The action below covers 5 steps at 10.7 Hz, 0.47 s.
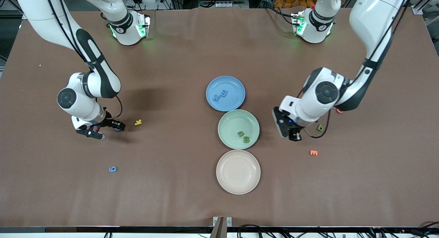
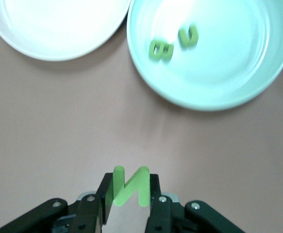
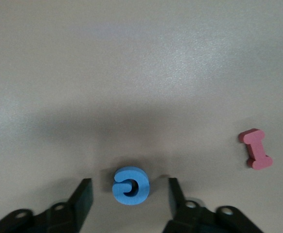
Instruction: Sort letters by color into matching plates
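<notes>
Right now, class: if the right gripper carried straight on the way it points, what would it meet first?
The right gripper points down at the table, fingers apart around a small blue letter. It would probably meet that letter first; how high it hangs above the letter is unclear.

You had no printed labels to read; only the foam shapes themselves: a green B [image 1: 246, 139], an orange E [image 1: 313, 152].

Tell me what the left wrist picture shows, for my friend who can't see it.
The left gripper is shut on a green letter N, held above the brown table. Ahead is the green plate with two green letters in it, and beside it the white plate.
</notes>
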Motion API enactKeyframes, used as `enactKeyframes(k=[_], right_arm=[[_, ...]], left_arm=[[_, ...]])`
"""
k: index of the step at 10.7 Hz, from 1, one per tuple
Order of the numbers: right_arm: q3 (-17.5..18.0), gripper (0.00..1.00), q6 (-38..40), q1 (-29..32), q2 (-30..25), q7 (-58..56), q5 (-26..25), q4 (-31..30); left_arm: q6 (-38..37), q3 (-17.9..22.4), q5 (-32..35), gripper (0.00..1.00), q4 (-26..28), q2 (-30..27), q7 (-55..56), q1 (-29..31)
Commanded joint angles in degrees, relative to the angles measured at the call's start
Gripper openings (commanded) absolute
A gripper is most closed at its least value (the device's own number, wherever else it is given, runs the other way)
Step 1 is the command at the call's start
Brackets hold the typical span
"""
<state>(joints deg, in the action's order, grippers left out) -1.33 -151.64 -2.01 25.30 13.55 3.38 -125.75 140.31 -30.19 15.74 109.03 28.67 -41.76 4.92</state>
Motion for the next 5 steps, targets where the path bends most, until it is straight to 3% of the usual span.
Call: enactKeyframes(k=[1,2,5], right_arm=[[0.8,0.64,-4.5,1.0,0.8,-1.4,-0.5,-1.9],[0.8,0.6,-4.7,1.0,1.0,-1.4,-0.5,-2.0],[0.8,0.35,-4.7,1.0,1.0,-3.1,-0.5,-2.0]], left_arm=[[-2.0,0.1,0.5,0.0,-2.7,0.3,19.5,-7.4],[-2.0,0.4,0.8,0.0,-3.0,1.0,26.0,-10.0],[-2.0,2.0,1.2,0.0,-5.1,3.8,43.3,-16.1]])
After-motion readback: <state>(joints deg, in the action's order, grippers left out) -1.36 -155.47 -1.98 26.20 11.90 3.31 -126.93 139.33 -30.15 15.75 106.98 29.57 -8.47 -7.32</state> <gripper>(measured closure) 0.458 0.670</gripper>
